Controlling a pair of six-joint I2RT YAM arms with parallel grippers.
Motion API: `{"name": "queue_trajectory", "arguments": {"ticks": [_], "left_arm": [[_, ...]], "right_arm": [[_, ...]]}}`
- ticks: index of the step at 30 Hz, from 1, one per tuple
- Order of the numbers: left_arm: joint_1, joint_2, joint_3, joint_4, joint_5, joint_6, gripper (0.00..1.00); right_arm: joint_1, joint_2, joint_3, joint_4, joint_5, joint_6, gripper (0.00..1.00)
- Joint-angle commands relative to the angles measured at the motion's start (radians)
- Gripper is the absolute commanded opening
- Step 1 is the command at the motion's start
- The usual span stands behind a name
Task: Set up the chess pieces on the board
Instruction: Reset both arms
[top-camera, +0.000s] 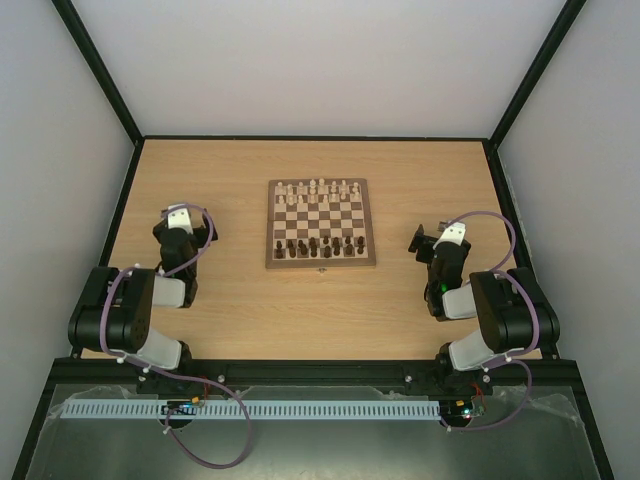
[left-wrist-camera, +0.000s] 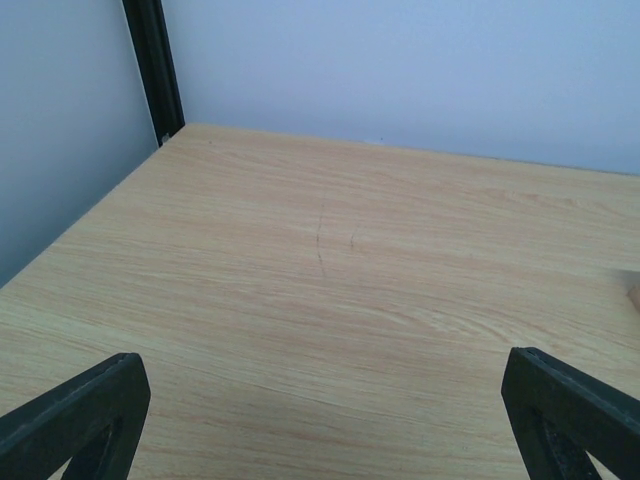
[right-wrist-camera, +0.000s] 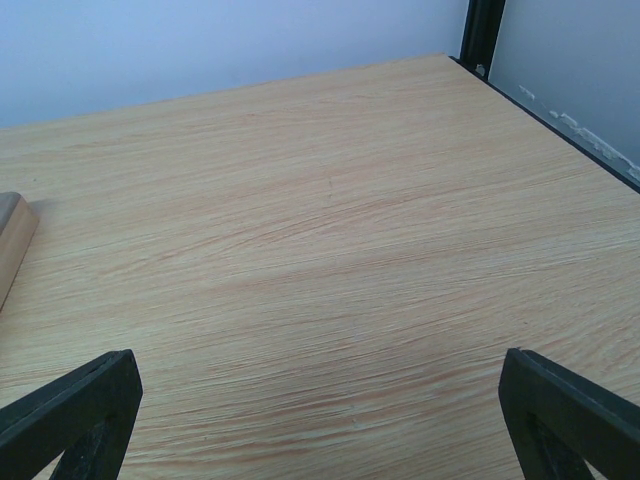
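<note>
The board (top-camera: 369, 222) lies in the middle of the table. Several dark brown chess pieces (top-camera: 318, 245) stand in its two near rows. Cream-white pieces (top-camera: 318, 189) stand in the far rows. My left gripper (top-camera: 180, 216) is to the left of the board, open and empty; its fingers (left-wrist-camera: 75, 420) frame bare table. My right gripper (top-camera: 425, 240) is to the right of the board, open and empty, its fingers (right-wrist-camera: 570, 420) wide apart. A board corner shows at the left edge of the right wrist view (right-wrist-camera: 12, 240).
A light wooden table (top-camera: 220, 310) with black frame posts (left-wrist-camera: 152, 65) at the back corners and pale walls around. A sliver of the board shows at the right edge of the left wrist view (left-wrist-camera: 633, 292).
</note>
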Motion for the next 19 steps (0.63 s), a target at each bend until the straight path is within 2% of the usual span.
{"name": "queue_trajectory", "arguments": {"ticks": [1,2,3,5,7,19], "left_arm": [[0.017,0.023,-0.069,0.200,0.073,0.020,0.99],[0.017,0.007,-0.087,0.198,0.075,0.018,0.99],[0.017,0.027,-0.099,0.265,0.071,0.020,0.99],[0.017,0.018,-0.055,0.173,0.046,0.008,1.00],[0.008,0.018,-0.051,0.149,0.030,0.010,0.99],[0.007,0.021,-0.048,0.158,0.028,0.011,1.00]], "right_arm": [[-0.001,0.003,0.009,0.042,0.005,-0.005,0.99],[-0.001,0.003,0.010,0.042,0.004,-0.005,0.99],[-0.001,0.003,0.010,0.041,0.004,-0.004,0.99],[0.000,0.003,0.010,0.041,0.003,-0.005,0.99],[-0.004,0.003,0.014,0.031,-0.006,-0.004,0.98],[-0.008,0.006,0.022,0.017,-0.017,-0.004,0.99]]}}
